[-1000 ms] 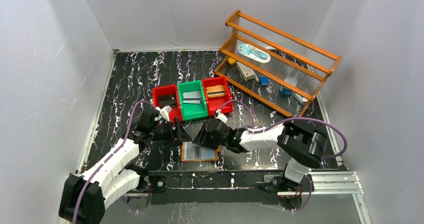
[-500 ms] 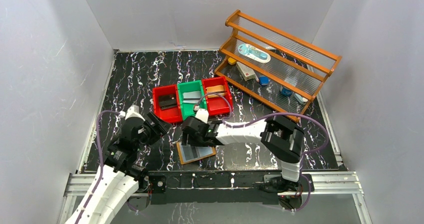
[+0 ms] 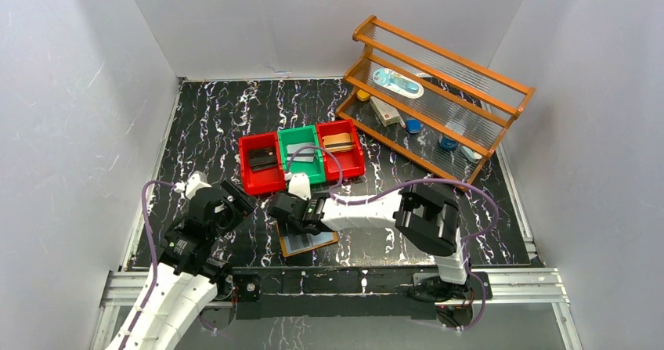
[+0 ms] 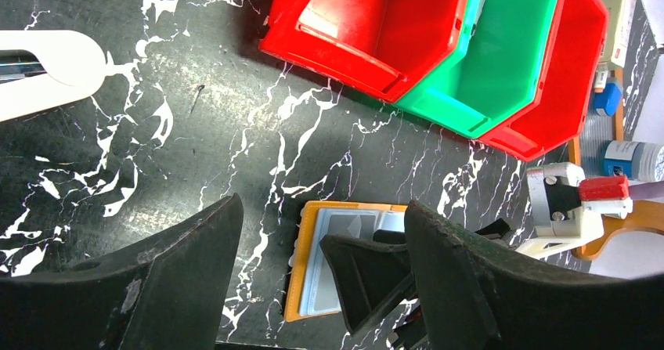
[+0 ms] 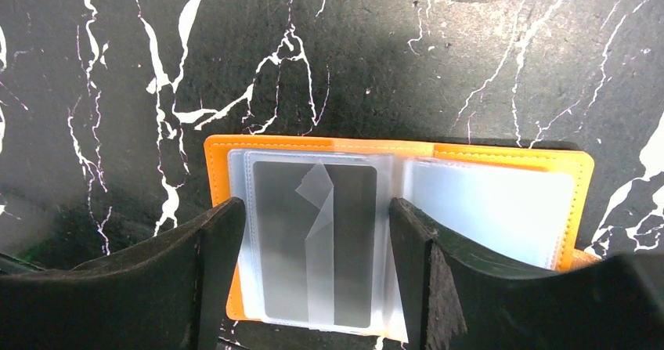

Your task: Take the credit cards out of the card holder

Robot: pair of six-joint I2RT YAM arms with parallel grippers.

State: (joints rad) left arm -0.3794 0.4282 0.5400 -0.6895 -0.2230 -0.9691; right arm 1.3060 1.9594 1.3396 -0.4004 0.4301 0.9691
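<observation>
Right wrist view: the card holder [image 5: 391,150] lies open on the bench [image 5: 117,52], near the green bin [image 3: 302,179]. The right gripper [image 5: 313,209] and left gripper [image 4: 322,205] hold their jaws wide, empty. The grey credit card [image 5: 274,240] looks thin, stiff and slippery. Pinch its top edge, which maybe pokes out.

I am looking over a black, white-veined worktop [image 3: 211,123]. Three bins are sitting in a row near its middle: a red bin [image 3: 266,184] at 9 o'clock of the green bin [image 3: 301,136], and a second red bin [image 3: 352,166] at its 3 o'clock. A black wallet [image 3: 261,159] is lying in the first, a brown case [image 3: 338,141] in the second. A wooden rack [image 3: 435,92] is standing at 2 o'clock, carrying a white box [image 3: 385,111].
</observation>
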